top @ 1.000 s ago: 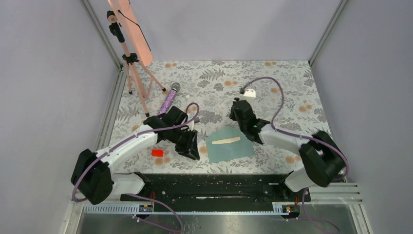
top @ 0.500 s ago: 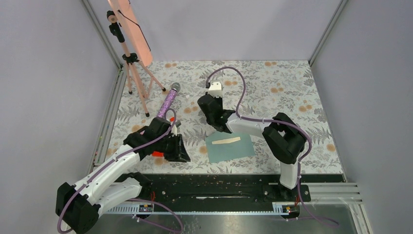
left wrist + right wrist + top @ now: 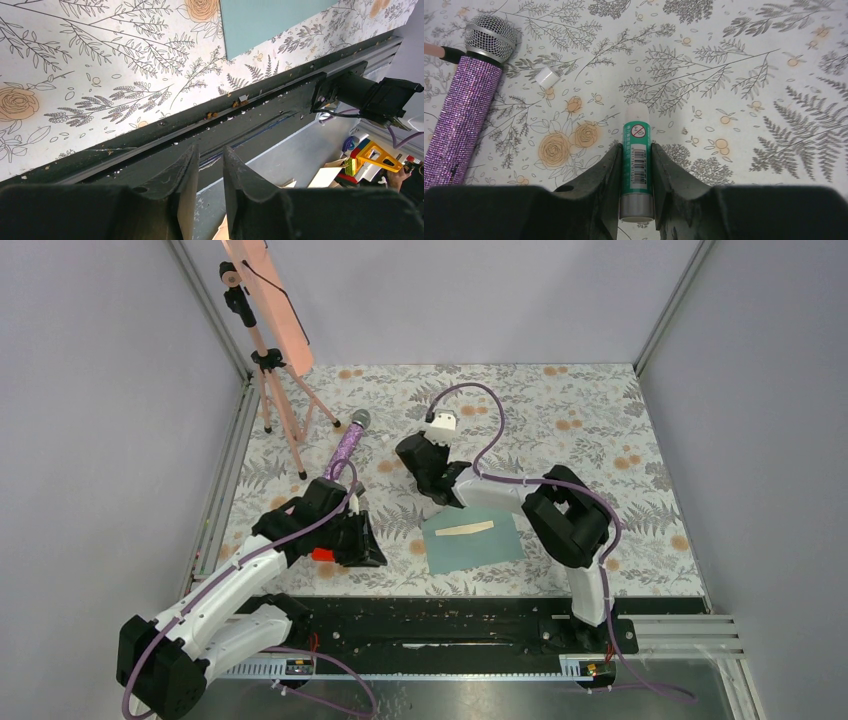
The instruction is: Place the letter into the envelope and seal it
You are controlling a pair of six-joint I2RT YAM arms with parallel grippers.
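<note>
I see my right gripper (image 3: 636, 170) pinching a green glue stick (image 3: 637, 167) between its fingers, above the floral table (image 3: 600, 430) near a purple microphone (image 3: 461, 107). The letter (image 3: 464, 529) lies in the teal envelope (image 3: 473, 545) near the front edge. My left gripper (image 3: 207, 172) holds nothing, fingers slightly apart.

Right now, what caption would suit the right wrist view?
Right pincer gripping a green glue stick above flowered tabletop, microphone nearby.

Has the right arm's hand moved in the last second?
Yes. The right gripper, shut on a glue stick, swung left, away from the envelope toward the microphone.
</note>
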